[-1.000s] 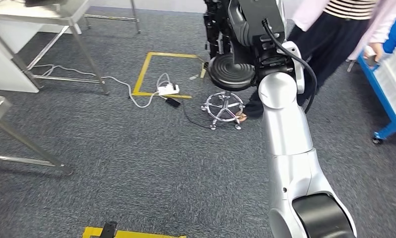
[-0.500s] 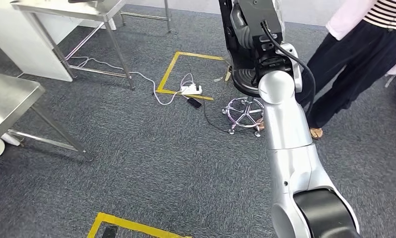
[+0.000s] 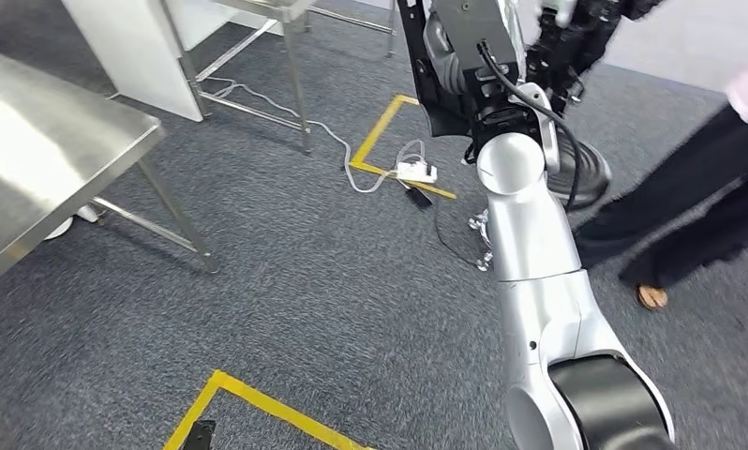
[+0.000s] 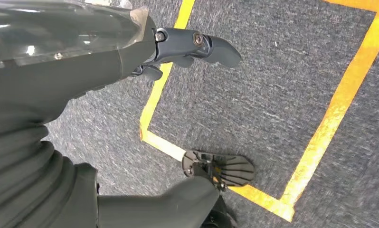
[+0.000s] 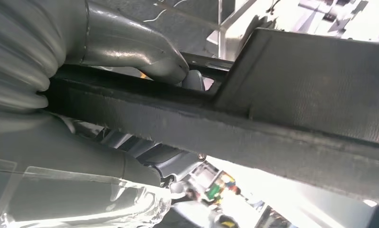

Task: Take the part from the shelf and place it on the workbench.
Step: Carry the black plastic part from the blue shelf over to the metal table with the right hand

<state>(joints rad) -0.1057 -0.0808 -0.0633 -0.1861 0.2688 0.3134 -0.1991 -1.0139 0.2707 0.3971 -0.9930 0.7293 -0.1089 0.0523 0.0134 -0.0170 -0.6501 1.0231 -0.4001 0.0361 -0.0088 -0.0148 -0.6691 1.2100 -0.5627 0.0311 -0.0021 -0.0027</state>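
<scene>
Right hand [image 5: 130, 61] around flat dark part [image 5: 297, 95], edge-on.

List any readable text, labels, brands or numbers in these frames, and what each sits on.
None can be read.
The dark part held by the right hand: no marking visible.
The yellow floor tape is plain line, no lettering.
The power strip on the carpet: too small to tell.
The bright clutter behind the part: blurred, unreadable.

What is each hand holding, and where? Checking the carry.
Right hand grips the dark part by its edge, thumb on top. Left hand holds nothing.
</scene>
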